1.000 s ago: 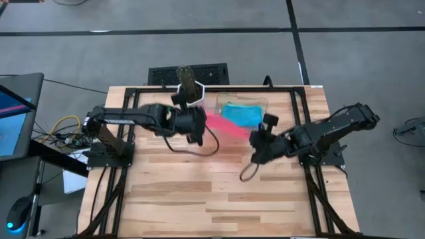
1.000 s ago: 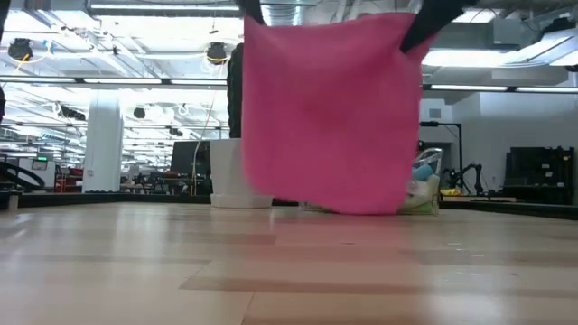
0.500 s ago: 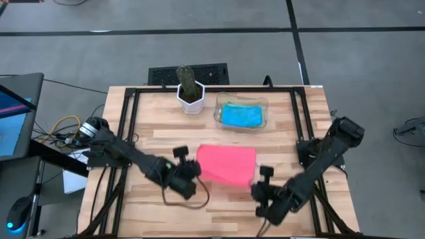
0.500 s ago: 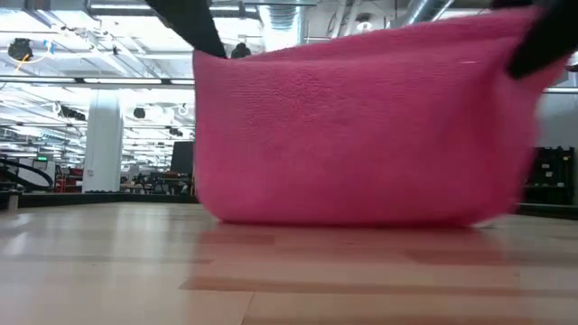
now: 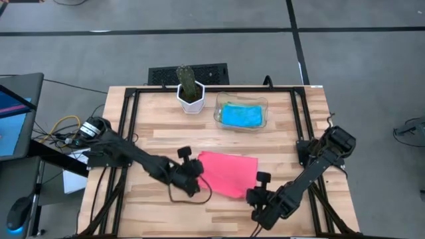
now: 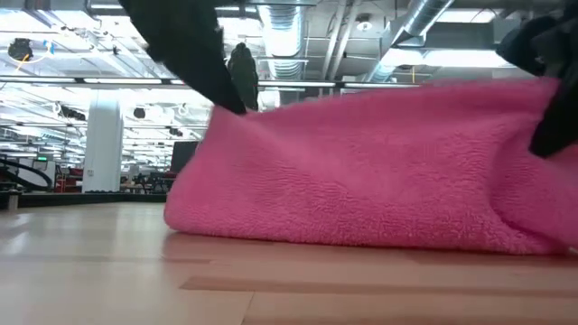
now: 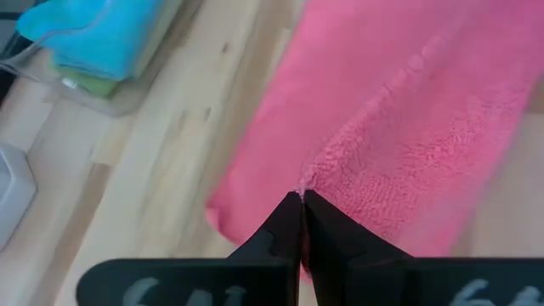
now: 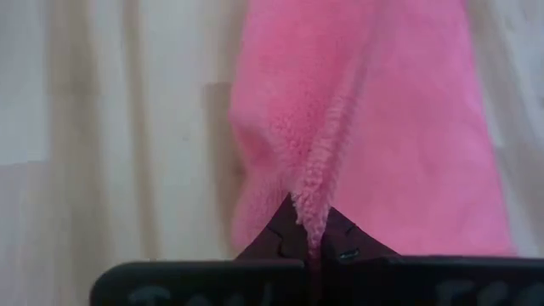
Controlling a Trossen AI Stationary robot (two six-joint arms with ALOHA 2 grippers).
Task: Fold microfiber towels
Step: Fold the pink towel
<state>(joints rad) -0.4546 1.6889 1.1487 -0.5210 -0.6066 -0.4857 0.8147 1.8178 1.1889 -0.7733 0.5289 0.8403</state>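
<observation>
Jaws of the left gripper (image 5: 196, 174) pinch the left near corner of the pink towel (image 5: 228, 172), which lies low across the table (image 5: 159, 139) middle, while the right gripper (image 5: 254, 195), jaws pressed together, nips its right near corner.

Pink towel (image 6: 379, 171) sags onto the table (image 6: 181, 289), apparently held at both upper corners.
</observation>
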